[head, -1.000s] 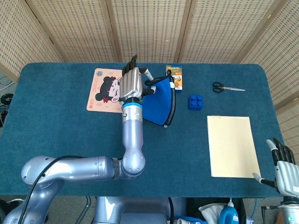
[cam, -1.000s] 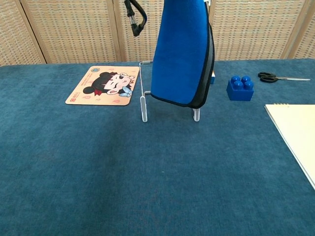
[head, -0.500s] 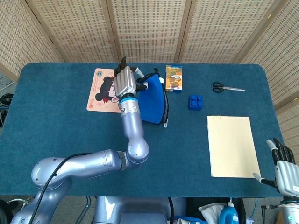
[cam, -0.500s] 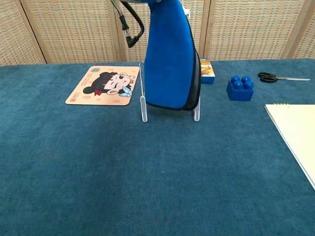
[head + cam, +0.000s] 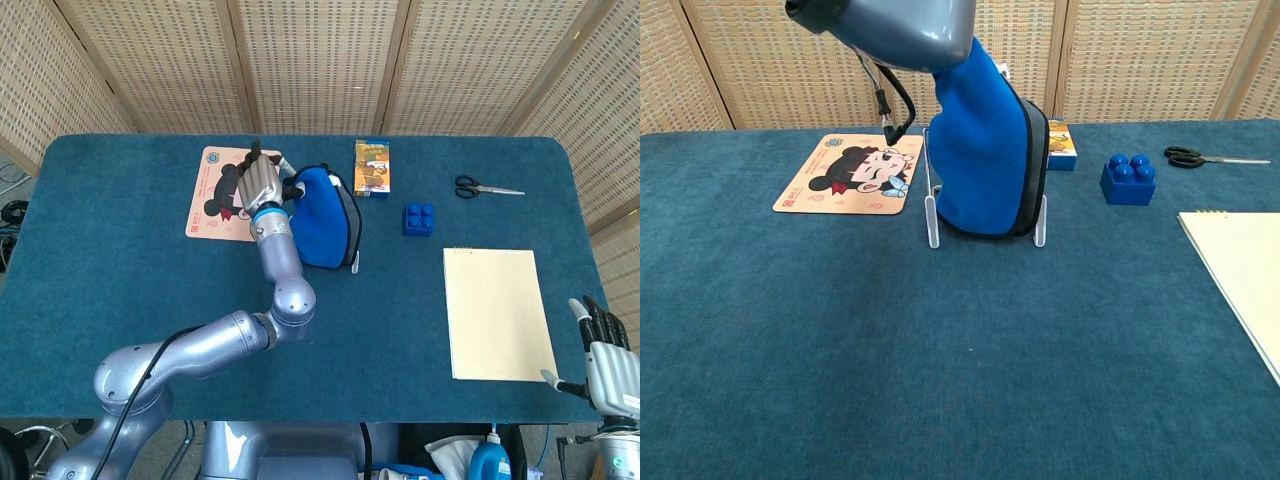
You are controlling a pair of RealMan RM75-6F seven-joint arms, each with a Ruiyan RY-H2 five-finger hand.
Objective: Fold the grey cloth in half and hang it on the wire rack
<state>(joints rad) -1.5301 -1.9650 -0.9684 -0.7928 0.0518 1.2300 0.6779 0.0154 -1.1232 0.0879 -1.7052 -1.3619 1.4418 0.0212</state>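
A: Where is the cloth (image 5: 322,218)?
B: Folded, held up against the wire rack (image 5: 933,222), beside the picture mat (image 5: 213,193).
A: The hands?
B: Left hand (image 5: 262,183) grips the cloth's top; right hand (image 5: 606,352) rests spread, holding nothing, at the table (image 5: 120,260) edge.

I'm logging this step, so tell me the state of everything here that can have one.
cloth: blue, folded, lower part against the rack, top held by the left hand
left hand: gripping the cloth's top
wire rack: upright on the table
scissors: lying flat, blades closed
notepad: flat, closed
small box: lying flat
right hand: holds nothing, fingers apart
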